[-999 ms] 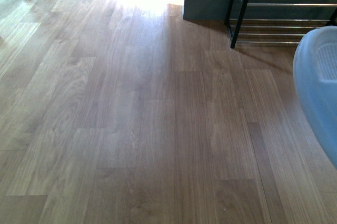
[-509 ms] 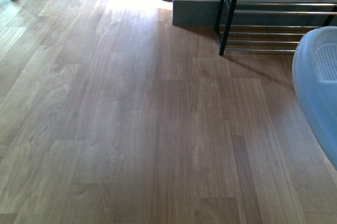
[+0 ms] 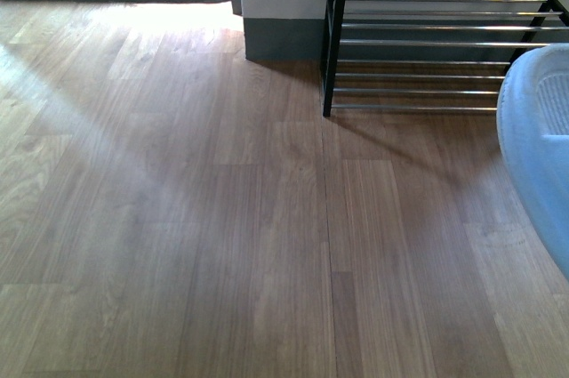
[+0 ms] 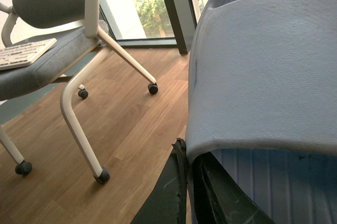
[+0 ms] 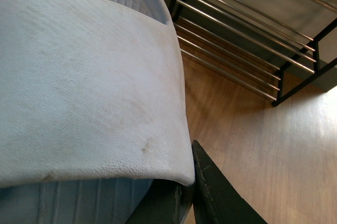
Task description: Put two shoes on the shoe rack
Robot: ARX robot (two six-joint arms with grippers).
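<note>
Wrist views: L fingers tight on blue slide; R fingers ditto on 2nd slide.

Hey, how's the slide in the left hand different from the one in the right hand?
The left slide, in the left hand, has a clean strap; the right slide, in the right hand, has brownish smudges on its strap. The left slide has a grey chair behind it; the right slide has the shoe rack. Both are pale blue with pebbled straps and ribbed footbeds, pinched at the strap edge.
</note>
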